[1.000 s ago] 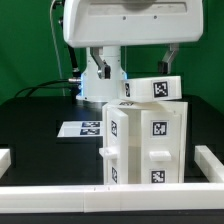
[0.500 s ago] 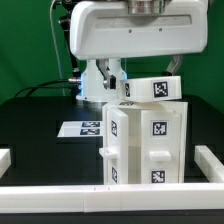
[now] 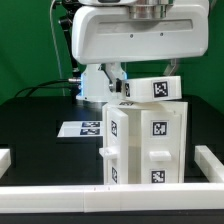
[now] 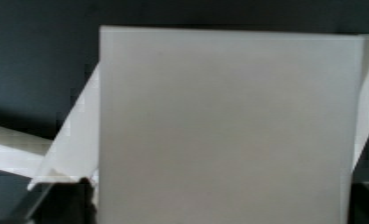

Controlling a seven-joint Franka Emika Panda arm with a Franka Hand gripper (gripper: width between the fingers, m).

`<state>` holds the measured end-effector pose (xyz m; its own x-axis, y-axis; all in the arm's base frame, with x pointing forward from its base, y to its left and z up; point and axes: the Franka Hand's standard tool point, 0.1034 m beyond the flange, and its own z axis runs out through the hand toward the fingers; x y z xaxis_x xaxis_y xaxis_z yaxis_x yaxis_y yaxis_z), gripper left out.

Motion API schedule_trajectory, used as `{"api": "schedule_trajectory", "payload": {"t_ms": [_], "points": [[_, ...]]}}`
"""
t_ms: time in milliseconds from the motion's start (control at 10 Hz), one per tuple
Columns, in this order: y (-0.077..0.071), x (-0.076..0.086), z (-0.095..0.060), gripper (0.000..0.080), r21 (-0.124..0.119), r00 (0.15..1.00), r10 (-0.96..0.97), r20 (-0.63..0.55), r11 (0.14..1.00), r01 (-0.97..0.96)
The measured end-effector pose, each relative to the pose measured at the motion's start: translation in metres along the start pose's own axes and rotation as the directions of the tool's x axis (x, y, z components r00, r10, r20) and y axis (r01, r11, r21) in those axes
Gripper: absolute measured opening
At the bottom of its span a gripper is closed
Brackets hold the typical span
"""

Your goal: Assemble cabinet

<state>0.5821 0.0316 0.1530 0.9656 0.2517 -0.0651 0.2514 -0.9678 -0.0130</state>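
Note:
The cabinet (image 3: 145,145) is a tall white box with black-and-white tags, standing in the middle of the black table. A tagged white top piece (image 3: 152,88) lies tilted on its top. My gripper (image 3: 146,72) hangs just above that piece, under the big white hand. Its dark fingers (image 3: 120,74) show apart at either end of the piece, so it looks open and holds nothing. In the wrist view the plain top of that white piece fills most of the picture, and the dark fingertips show in the bottom corners.
The marker board (image 3: 82,128) lies flat behind the cabinet on the exterior view's left. The white robot base (image 3: 97,88) stands behind it. White rails edge the table at the front (image 3: 90,193), left (image 3: 4,158) and right (image 3: 210,160).
The hand has come down a little and shifted towards the exterior view's right. The cabinet and its tilted top piece have stayed where they were.

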Motion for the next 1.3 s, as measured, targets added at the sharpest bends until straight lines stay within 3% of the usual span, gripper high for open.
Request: {"api": "schedule_trajectory", "payload": {"t_ms": [500, 800, 1000, 1300], "points": [[-0.0002, -0.0001, 0.0002, 0.0561, 0.001, 0.999, 0.040, 0.000, 0.999, -0.040], [-0.0024, 0.0002, 0.0006, 0.0563, 0.002, 0.944, 0.331, -0.003, 0.944, -0.331], [-0.0052, 0.0014, 0.0003, 0.0563, 0.006, 0.831, 0.557, -0.003, 0.831, -0.557], [-0.0060, 0.0018, 0.0002, 0.0563, 0.015, 0.685, 0.728, 0.002, 0.685, -0.728]]}}
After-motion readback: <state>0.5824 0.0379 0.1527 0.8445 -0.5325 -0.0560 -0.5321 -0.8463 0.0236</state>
